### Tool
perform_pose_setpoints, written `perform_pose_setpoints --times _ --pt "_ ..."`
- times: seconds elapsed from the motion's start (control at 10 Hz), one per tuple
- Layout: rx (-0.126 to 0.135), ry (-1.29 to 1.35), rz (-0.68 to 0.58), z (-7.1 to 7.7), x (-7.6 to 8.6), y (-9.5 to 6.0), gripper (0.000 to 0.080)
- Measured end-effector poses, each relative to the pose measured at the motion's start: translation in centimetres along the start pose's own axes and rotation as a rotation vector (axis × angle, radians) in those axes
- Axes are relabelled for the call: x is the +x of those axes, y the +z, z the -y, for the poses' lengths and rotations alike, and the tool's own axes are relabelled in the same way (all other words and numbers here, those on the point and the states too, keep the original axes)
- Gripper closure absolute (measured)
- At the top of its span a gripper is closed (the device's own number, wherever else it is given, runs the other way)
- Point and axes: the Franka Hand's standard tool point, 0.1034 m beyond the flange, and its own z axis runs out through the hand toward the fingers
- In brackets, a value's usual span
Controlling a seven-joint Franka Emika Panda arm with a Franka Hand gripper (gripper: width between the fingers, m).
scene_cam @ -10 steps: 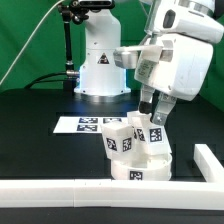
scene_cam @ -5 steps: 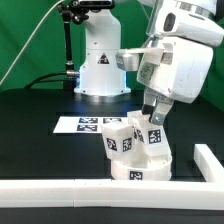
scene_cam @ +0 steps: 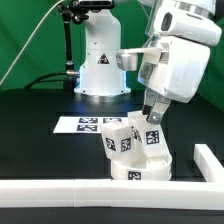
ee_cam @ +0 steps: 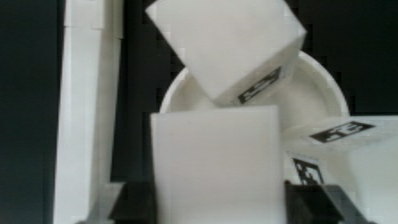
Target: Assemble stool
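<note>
no readable writing anywhere, just black-and-white square tags on the stool parts and on the marker board lying flat on the black worktop.

the exterior view shows the whole setup: the round seat sits low near the front, just behind the long white rail, with chunky white legs standing on it. one leg leans toward that view's left, another leg is under my jaws. can't really tell the third apart from here.

the wrist view shows what that one doesn't: a white block right between my fingers, both dark pads pressed against its sides, so i'm clamped on that leg. beyond it there's the tilted leg over the curved seat rim, and the rail running alongside. everything is plain glossy white plastic, blocky with flat faces.
</note>
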Motion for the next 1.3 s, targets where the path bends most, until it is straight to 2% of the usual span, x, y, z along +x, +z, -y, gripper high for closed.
perform_pose_setpoints --times 0.2,0.3,0.5,0.6,1.0,1.1,1.2,1.3 --pt "0.021 0.275 0.010 0.2 0.3 0.0 0.0465" --pt "0.040 0.401 0.022 0.3 0.3 0.1 0.0465" --pt "0.115 0.589 0.074 0.3 -0.6 0.2 0.0465" --pt "0.133 0.699 0.074 -0.1 -1.0 0.2 0.0464" --pt "0.122 0.991 0.094 0.0 -0.8 0.4 0.0464" --pt "0.159 1.078 0.117 0.6 -1.1 0.5 0.0464" --pt "0.241 1.207 0.162 0.9 -1.8 0.7 0.0464" --pt "0.319 1.344 0.197 0.2 -2.3 0.9 0.0464"
